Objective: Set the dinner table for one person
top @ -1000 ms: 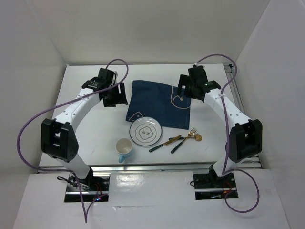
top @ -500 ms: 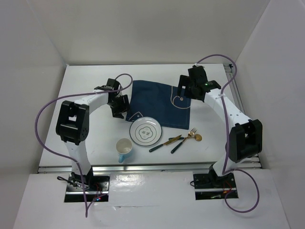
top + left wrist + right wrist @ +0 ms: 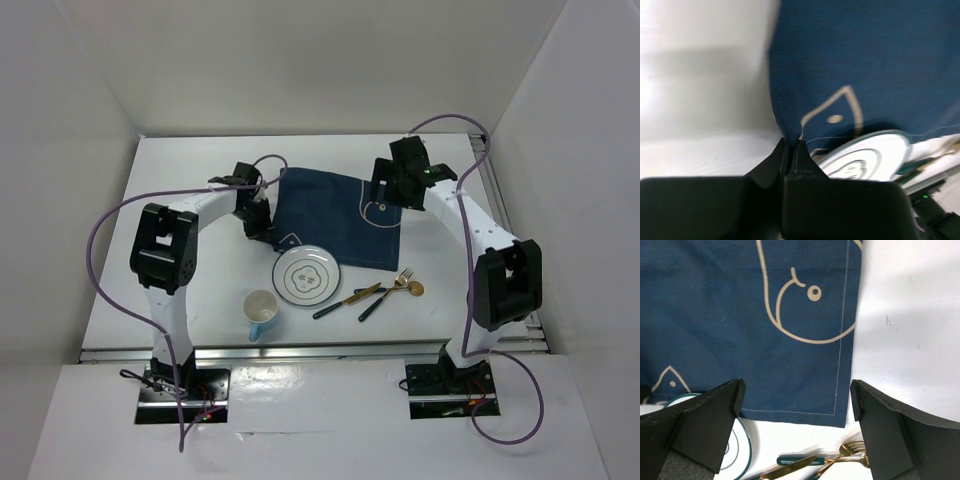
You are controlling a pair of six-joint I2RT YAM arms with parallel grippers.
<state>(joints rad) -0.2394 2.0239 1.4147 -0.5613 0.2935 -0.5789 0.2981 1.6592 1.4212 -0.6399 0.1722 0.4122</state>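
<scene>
The table [image 3: 320, 152] lies under everything, white and bare along its left side. The left gripper [image 3: 791, 145] is down at the mat's [image 3: 330, 215] left edge, close to its near left corner, fingers pressed together (whether any cloth is caught between them I cannot tell, the wrist view being blurred). Nearer, a cup [image 3: 261, 312] stands upright, just left of and nearer than the plate [image 3: 306, 274]. The plate overlaps the mat's near left corner. Right of the plate, a knife [image 3: 335, 306], fork [image 3: 403, 275] and spoon [image 3: 414, 289] lie bunched on the bare table, near the mat's near edge. The right gripper [image 3: 796, 395] hovers over the mat's right part, jaws wide apart, holding nothing.
</scene>
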